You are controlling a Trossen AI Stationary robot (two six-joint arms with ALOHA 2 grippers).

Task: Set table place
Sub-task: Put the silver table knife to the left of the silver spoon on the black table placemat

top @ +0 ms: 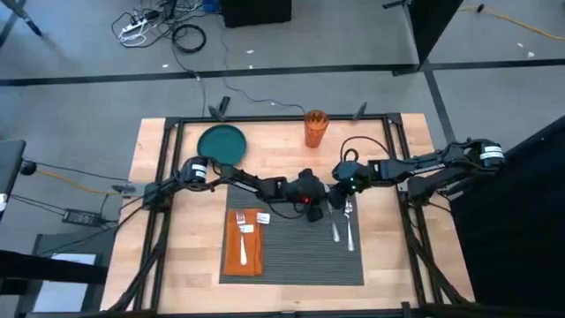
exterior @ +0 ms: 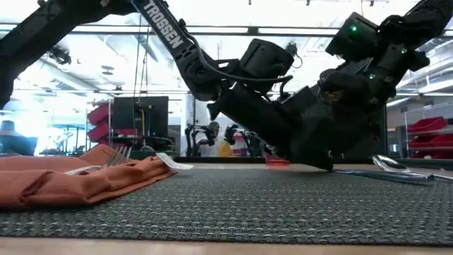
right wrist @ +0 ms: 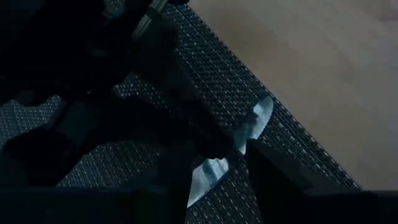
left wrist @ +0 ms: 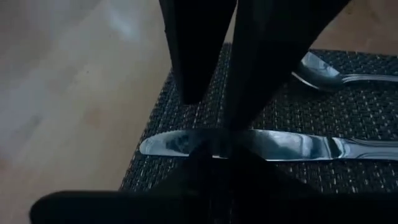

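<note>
Both grippers meeting over the far edge of the placemat (top: 291, 256), which lies on the near middle of the table (top: 397, 265).
Left gripper (left wrist: 214, 134) clenched on the knife (left wrist: 280, 145); right gripper (top: 338, 196) beside it, jaw state not discernible; plate (top: 222, 141) bare; cup (top: 315, 127) contents not discernible; fork (top: 242, 228) on napkin (top: 245, 243); spoon (top: 350, 223) on placemat.

Grey floor (top: 353, 35) with dark seam lines, a white power strip (top: 132, 29) and coiled black cable (top: 189, 37). Beyond, a bright room with red bins (exterior: 102, 113).
</note>
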